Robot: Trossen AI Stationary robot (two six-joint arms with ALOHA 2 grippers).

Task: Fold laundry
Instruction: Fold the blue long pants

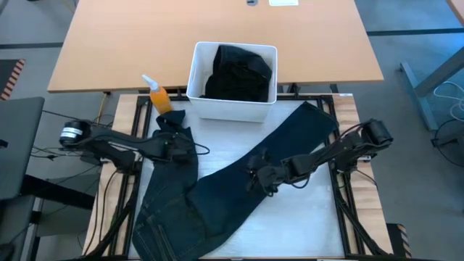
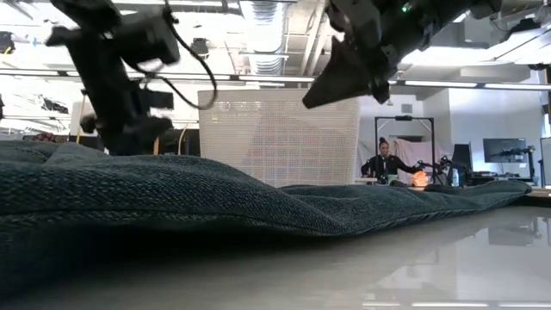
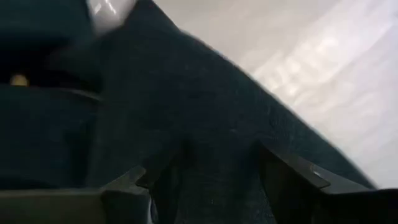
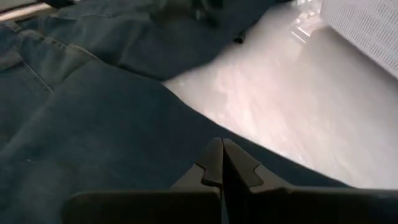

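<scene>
Dark navy trousers [image 1: 217, 188] lie spread on the white table. One leg runs to the far right and the waist end lies at the near left. Black clothing [image 1: 239, 72] sits in the white bin. My left gripper [image 1: 181, 145] is open, low over the trousers' left part near the orange bottle; dark cloth shows between its fingers [image 3: 205, 174]. My right gripper [image 1: 255, 176] is shut and empty. It hangs above the trousers' middle [image 4: 222, 152], clear of the cloth in the low view [image 2: 314, 102]. My left gripper stands with its open fingers [image 3: 292, 177] down at the trousers' cloth [image 3: 211, 124], coming from above at a slant. I cannot tell whether the fingers touch the cloth.
The white bin [image 1: 232, 109] stands at the table's far edge, and the orange spray bottle [image 1: 159, 98] stands to its left. Bare white table shows at the near right [image 1: 304, 217]. A wooden table lies beyond. A person [image 2: 381, 159] sits far off in the room.
</scene>
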